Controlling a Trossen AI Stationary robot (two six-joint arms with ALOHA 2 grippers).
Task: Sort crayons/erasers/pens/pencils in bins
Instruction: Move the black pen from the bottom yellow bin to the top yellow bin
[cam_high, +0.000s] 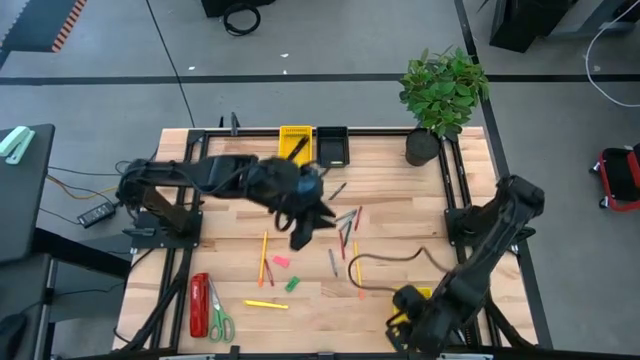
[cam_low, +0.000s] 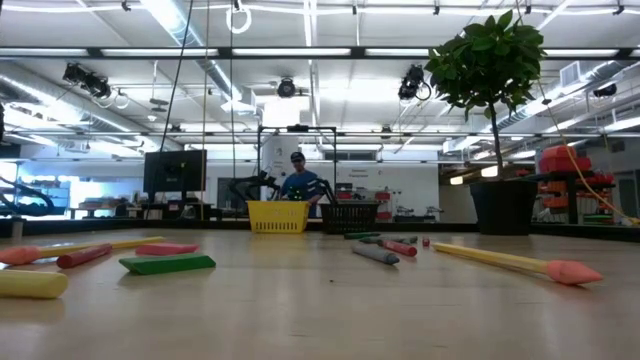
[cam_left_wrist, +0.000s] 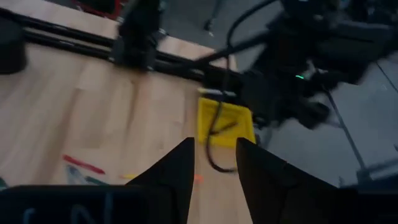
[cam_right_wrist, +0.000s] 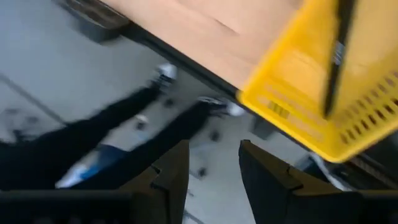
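Yellow bin (cam_high: 295, 141): back table edge, black pen inside, black bin (cam_high: 332, 146) touching beside it
Left gripper (cam_high: 300, 238): mid-table over scattered crayons (cam_high: 345, 232), jaws apart, empty
Right gripper (cam_right_wrist: 211, 163): near front-right yellow bin (cam_right_wrist: 329, 81) holding pen (cam_right_wrist: 336, 56), jaws parted, empty
Erasers (cam_high: 282, 262): loose, front-centre

Yellow bin (cam_high: 294, 141), black bin (cam_high: 332, 146), red stapler (cam_high: 199, 304), green-handled scissors (cam_high: 219, 318).
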